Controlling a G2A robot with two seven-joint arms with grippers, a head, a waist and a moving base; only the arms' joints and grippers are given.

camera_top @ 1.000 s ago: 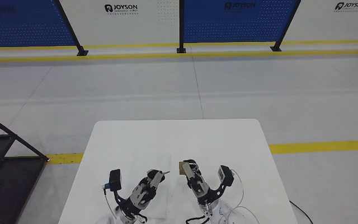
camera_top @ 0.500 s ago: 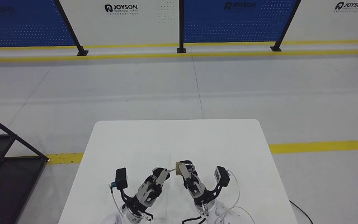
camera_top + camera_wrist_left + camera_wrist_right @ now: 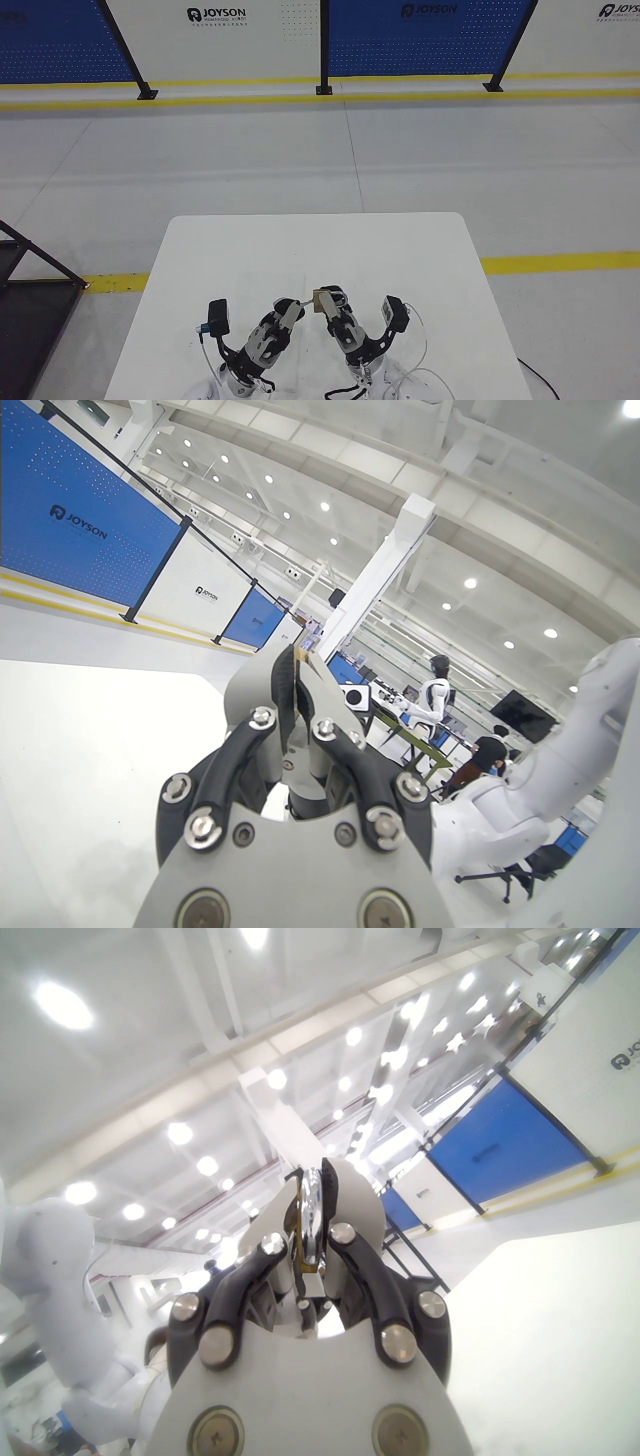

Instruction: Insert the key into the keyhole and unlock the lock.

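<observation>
Seen from above, the left gripper [image 3: 292, 306] and right gripper [image 3: 329, 301] stand tip to tip over the near part of the white surface [image 3: 300, 240], with a brass padlock [image 3: 321, 297] at the right one's tip. The right wrist view shows that padlock, silver shackle included, clamped in the right jaws. The left wrist view shows the left jaws pinched on a thin brownish strip, probably the key [image 3: 299, 700]; whether it has entered the keyhole cannot be told.

The lock [image 3: 311, 1213] looks glossy metal with brassy edges, the table [image 3: 300, 250] smooth matt white.
</observation>
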